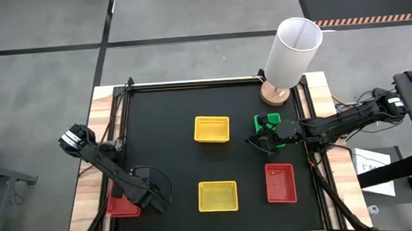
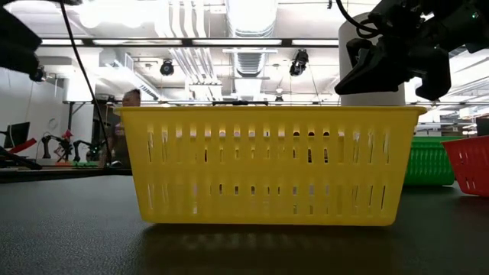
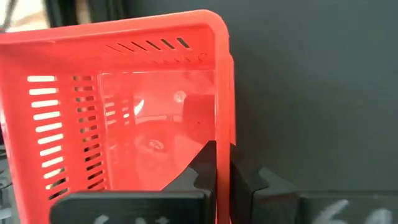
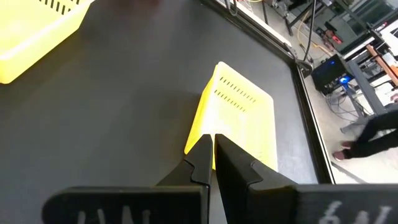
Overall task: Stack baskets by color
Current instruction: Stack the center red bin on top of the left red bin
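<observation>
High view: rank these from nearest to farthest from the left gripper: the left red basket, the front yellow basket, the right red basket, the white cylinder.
1. Left red basket, front-left corner, held by the left gripper.
2. Front yellow basket, front centre.
3. Right red basket, front right.
4. White cylinder, back right.

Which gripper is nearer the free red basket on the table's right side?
Right. The right gripper is at the green basket, just beyond that red basket. The left gripper is far across the table, pinching the other red basket.
</observation>
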You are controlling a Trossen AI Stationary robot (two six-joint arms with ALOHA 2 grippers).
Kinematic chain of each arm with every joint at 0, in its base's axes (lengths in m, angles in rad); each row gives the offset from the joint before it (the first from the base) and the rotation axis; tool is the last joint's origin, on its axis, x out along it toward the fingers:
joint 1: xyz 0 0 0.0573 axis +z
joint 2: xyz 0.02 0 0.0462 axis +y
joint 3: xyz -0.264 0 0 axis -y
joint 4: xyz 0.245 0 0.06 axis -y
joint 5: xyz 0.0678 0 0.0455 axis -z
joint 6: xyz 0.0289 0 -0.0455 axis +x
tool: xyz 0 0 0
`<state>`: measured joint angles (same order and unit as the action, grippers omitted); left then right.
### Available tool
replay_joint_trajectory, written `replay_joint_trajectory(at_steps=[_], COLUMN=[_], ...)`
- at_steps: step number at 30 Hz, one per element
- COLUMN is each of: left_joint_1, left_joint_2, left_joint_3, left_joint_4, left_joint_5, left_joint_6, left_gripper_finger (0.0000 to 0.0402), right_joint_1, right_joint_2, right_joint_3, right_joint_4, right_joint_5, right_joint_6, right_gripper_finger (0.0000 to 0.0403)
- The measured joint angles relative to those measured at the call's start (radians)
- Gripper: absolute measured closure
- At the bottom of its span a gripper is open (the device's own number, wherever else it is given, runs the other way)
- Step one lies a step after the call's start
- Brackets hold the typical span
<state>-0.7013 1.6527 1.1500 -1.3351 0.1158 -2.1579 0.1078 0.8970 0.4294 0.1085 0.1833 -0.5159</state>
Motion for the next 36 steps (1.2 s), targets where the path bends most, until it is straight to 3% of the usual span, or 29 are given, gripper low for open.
replay_joint_trajectory(at_steps=[12, 28, 31, 36], left_joint_1=[0.001, 0.001, 0.001, 0.001], left_joint_2=[-0.002, -0.004, -0.006, -0.025], left_joint_3=[-0.069, -0.062, -0.062, -0.062], left_joint_4=[0.145, 0.139, 0.146, 0.148], left_joint_5=[-0.001, 0.004, 0.004, 0.004], left_joint_6=[0.019, 0.026, 0.026, 0.028], left_gripper_finger=[0.0401, 0.0399, 0.0379, 0.0311], right_joint_1=[0.000, 0.000, 0.000, 0.000], right_joint_2=[0.000, 0.000, 0.000, 0.000], right_joint_3=[0.000, 0.000, 0.000, 0.000], right_joint_4=[0.000, 0.000, 0.000, 0.000], right_joint_5=[0.000, 0.000, 0.000, 0.000], right_joint_6=[0.002, 0.001, 0.001, 0.002], right_gripper_finger=[0.0394, 0.0394, 0.0394, 0.0394])
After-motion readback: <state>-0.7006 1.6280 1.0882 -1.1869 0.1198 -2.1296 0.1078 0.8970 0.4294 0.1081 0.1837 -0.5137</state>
